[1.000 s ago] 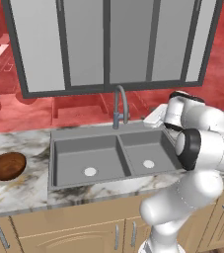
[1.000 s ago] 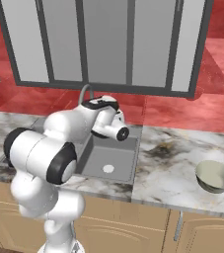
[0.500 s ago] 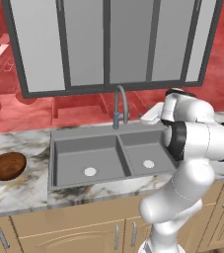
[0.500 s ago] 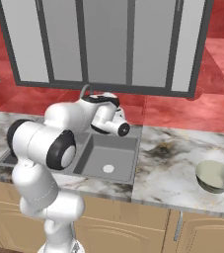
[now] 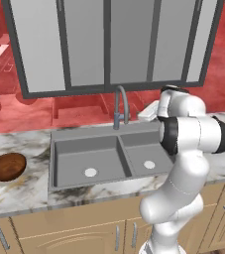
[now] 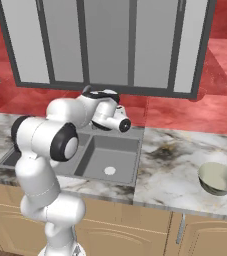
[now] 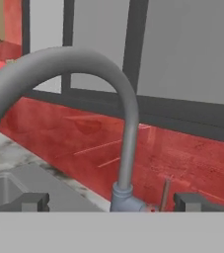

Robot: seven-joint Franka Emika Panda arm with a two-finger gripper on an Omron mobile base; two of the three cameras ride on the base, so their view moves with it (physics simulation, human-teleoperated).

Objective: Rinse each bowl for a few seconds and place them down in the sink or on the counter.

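Swung nearer the upright faucet [image 7: 126,128] (arching leftward), end effector [image 7: 111,201] gapes wide, empty.

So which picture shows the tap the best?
The hand view: the faucet is close up there, with its curved neck arching across and its base between the open gripper's fingertips. The left base view shows the whole faucet, small, behind the sink. In the right base view the arm covers it.

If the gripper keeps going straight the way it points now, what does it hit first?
Most likely the faucet. In the hand view its upright neck and base stand between the open gripper's fingertips, with the red wall behind. How near it is cannot be judged; the gripper holds nothing.
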